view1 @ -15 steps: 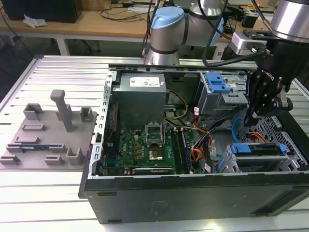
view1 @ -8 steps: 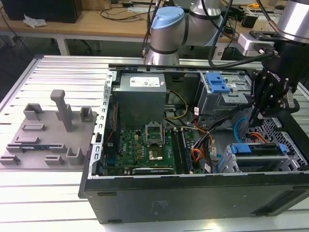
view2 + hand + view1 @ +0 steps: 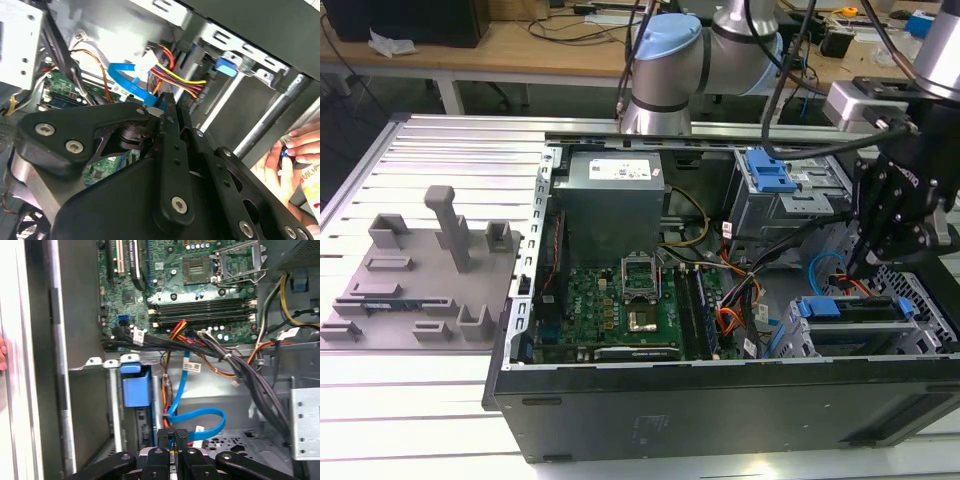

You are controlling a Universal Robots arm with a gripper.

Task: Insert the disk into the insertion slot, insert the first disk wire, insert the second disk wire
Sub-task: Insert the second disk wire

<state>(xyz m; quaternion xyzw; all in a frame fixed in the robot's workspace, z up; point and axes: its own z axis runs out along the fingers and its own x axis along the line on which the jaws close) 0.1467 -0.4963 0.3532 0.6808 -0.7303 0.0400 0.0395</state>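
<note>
Fingers [image 3: 176, 437] pinched onto the blue cable [image 3: 200, 416] | my gripper [image 3: 175, 436] holds its plug | limp, light; grip plug, not cord.

Gripper [image 3: 175, 436] fingers matt black metal, bolted. Blue cable [image 3: 200, 416] glossy flat plastic. Insertion slot [image 3: 910, 290] grey perforated sheet metal (dull sheen). Blue carrier [image 3: 850, 306] smooth plastic. Table [image 3: 440, 150] ribbed brushed aluminium.

path: blue cable [image 3: 200, 416] loops beside gripper [image 3: 173, 436] | wire bundle [image 3: 235, 365] crosses above bay
</note>
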